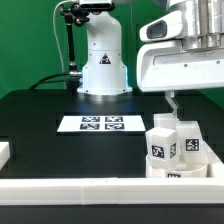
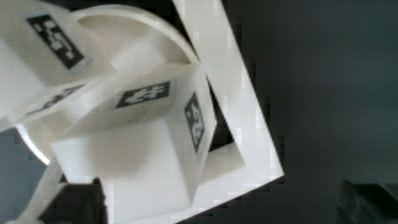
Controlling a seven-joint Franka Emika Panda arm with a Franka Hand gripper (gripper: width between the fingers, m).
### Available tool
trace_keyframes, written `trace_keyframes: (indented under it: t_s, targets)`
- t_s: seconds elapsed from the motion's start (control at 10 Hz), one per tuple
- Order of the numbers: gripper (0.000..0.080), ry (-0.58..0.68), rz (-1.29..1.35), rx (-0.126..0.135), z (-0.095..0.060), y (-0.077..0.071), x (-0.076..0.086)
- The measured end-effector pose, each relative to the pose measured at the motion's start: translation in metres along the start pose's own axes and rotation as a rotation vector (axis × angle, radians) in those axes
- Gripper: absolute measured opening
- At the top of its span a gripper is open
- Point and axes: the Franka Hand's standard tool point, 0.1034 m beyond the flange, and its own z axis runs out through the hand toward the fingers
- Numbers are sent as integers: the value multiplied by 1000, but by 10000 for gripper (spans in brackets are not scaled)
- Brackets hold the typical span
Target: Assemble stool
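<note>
The stool parts are bunched at the exterior view's right front, in the corner of the white rails. The round seat (image 1: 163, 152) lies there with block legs (image 1: 189, 137) standing against or on it; which one I cannot tell. In the wrist view the seat's curved rim (image 2: 125, 25) and tagged legs (image 2: 151, 95) fill the left half of the picture. My gripper (image 1: 176, 104) hangs just above the cluster. Its dark fingers stand wide apart on either side of a white block (image 2: 178, 185), so the gripper (image 2: 205, 208) is open.
The marker board (image 1: 100, 123) lies mid-table in front of the robot base (image 1: 103, 70). A long white rail (image 1: 90, 190) runs along the front edge and turns a corner (image 2: 240, 120) beside the parts. A white rail end (image 1: 5, 152) sits at the left.
</note>
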Motion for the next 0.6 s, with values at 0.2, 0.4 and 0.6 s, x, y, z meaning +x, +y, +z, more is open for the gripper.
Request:
trace_keyframes:
  t_s: [0.2, 0.4, 0.6]
  targets:
    - [649, 16, -268, -24, 0, -1, 1]
    - [649, 25, -553, -41, 0, -7, -3]
    - [649, -7, -768, -67, -2, -9, -3]
